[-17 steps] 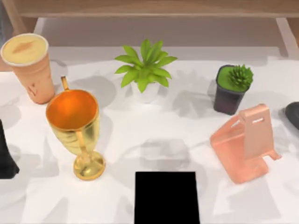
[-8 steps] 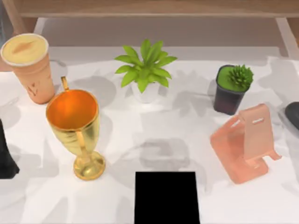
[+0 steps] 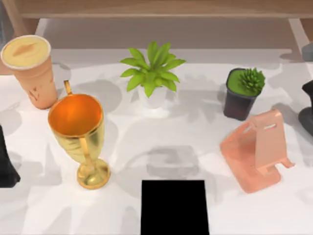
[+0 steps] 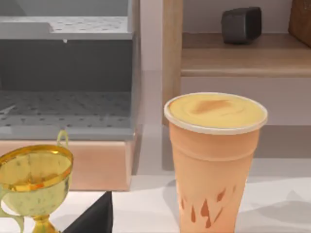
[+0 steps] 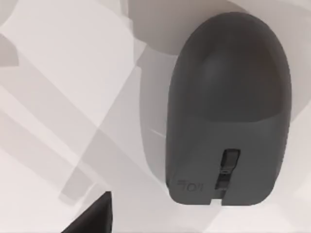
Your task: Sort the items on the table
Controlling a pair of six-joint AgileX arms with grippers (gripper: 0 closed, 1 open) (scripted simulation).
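One mouse [image 5: 228,109], right hand [image 3: 308,90] above

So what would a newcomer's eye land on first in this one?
Probably the gold goblet, shiny and tall at the table's left front, with the tan cup with its creamy top behind it at the far left. Next, the salmon-pink stand at the right, below the dark-potted plant. In the right wrist view, the dark grey computer mouse lies close beneath the camera.
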